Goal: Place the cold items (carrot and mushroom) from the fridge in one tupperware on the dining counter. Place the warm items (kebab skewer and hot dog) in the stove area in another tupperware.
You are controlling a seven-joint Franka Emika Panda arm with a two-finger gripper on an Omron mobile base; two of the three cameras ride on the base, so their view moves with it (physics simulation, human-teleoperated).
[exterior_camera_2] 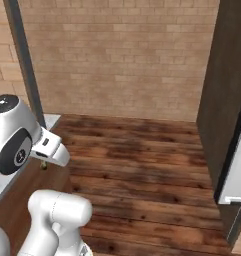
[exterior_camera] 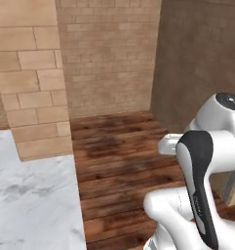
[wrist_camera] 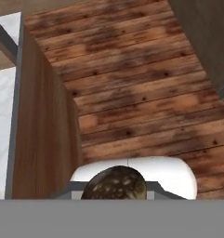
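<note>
white arm over a wood floor, beside a marbled desk

the arm point(exterior_camera: 202, 195) rises at the lower right, white with a dark joint cover. a marbled desk point(exterior_camera: 33, 195) fills the lower left. dark wood floor point(exterior_camera: 119, 151) runs back to a tan brick wall point(exterior_camera: 107, 53); a brick pillar point(exterior_camera: 31, 73) stands on the left.

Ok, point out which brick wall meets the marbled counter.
The near pillar of large pale blocks, rising at the marbled counter's far edge; the small-brick back wall stands beyond the wooden floor.
</note>
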